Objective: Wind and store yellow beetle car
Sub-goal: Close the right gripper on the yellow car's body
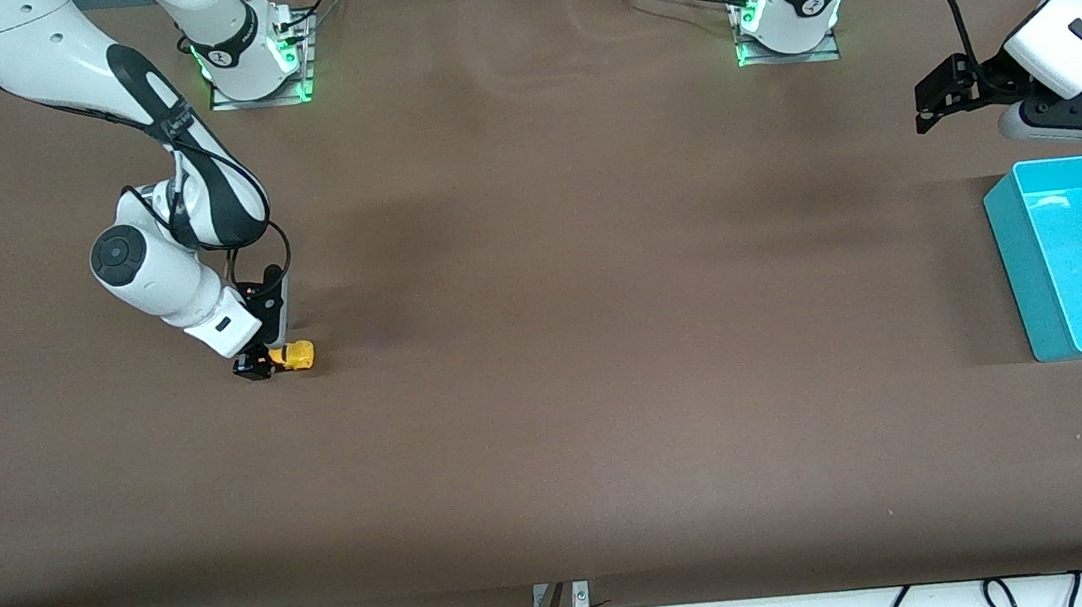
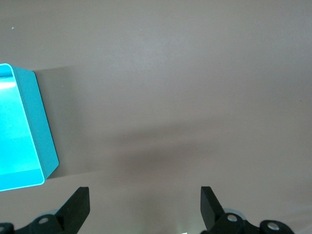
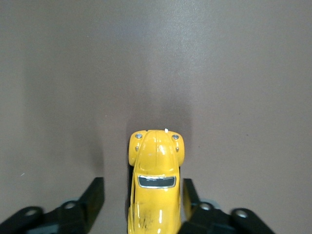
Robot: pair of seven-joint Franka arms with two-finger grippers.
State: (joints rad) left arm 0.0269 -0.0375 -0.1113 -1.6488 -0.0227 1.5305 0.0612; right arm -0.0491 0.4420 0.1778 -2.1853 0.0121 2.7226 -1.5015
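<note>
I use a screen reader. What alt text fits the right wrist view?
A yellow beetle car sits on the brown table between the right hand's two black fingers, its rounded hood pointing away from the camera. One finger is against its side; the other stands apart.

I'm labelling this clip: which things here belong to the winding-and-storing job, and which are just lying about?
Job:
- yellow beetle car, on the table between the right gripper's fingers
- teal bin, at the left arm's end, under the waiting, open left gripper

Lying about:
- nothing else on the brown table
</note>
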